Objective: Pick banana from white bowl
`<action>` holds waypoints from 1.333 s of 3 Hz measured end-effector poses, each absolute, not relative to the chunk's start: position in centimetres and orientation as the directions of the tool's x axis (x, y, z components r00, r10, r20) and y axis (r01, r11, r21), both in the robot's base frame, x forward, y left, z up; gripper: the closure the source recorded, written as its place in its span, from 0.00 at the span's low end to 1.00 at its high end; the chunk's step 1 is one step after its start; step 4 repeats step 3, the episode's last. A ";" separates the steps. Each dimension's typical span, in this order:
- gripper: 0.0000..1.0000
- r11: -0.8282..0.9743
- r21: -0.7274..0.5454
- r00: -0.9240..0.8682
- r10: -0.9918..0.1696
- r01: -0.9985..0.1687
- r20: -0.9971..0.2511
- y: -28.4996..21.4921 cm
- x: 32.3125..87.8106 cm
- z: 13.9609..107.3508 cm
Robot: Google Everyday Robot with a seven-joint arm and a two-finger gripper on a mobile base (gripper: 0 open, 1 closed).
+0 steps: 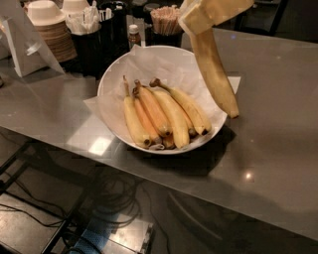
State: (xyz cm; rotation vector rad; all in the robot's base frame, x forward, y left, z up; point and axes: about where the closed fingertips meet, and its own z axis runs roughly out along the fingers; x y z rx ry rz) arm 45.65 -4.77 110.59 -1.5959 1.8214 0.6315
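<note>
Grey metal counter [278,129] filled most of the frame. Its front edge ran from the middle left down to the lower right, and there was bare room right of the white bowl [115,130]. We counted one such bowl at centre, several bananas [174,116] lying in it, and one banana [213,74] hanging in the air by its right rim, tip down. The gripper [201,22] reached in from the top edge, clamped on that banana's upper end. One stack of paper bowls [47,27] sat upper left.

So the white bowl [106,111] sits at centre on the table [278,149], other bananas [169,116] lying in it. The gripper [213,12] is up far, gripping 1 banana [213,74] hanging over the bowl's right rim. Paper bowl stack [49,30] far left, stir sticks [166,15] behind the bowl.
</note>
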 end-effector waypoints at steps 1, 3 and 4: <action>1.00 0.162 -0.034 -0.091 -0.705 -0.986 -0.704 -4.6 45.6 109.1; 1.00 0.167 0.008 -0.129 -0.731 -0.986 -0.670 -4.0 44.4 105.9; 1.00 0.167 0.008 -0.129 -0.731 -0.986 -0.670 -4.0 44.4 105.9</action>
